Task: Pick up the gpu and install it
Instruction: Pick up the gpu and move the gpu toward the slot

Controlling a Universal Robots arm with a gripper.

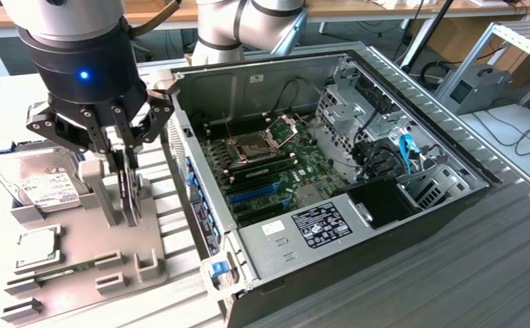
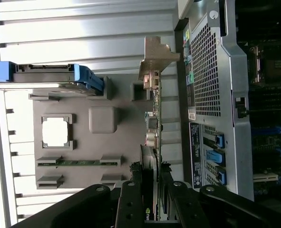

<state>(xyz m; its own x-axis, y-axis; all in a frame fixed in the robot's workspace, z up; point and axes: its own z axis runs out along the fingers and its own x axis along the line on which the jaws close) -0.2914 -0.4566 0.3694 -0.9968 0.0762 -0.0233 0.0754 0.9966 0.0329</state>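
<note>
**A:** Quick, where's the gpu (image 2: pixel 153 124)?

**B:** Outside the computer case (image 1: pixel 338 273), just beside its back panel. It's held on edge above the gray holder (image 1: pixel 82 253) on the desk (image 1: pixel 447 294). Not installed yet.

**A:** Hand?

**B:** The hand (image 1: pixel 122 155) is down over the card, at the end away from its silver bracket (image 2: pixel 155 53). It's clenched on it.

**A:** What could go wrong?

**B:** The hold is off-centre, I'd say. Taken by one end, the card could tip on the move, with the bracket end sagging. With a light clamp it could slip out altogether.

**A:** Anything else?

**B:** The bracket sits close to the case's back panel, so it could snag there. Inside the case, the blue slots (image 1: pixel 251 193) on the motherboard (image 1: pixel 274 160) run up to that same wall. A tilted card would probably miss or jam there. The hard drive (image 1: pixel 37 181) is farther from the case than the card and looks out of harm's way.
</note>
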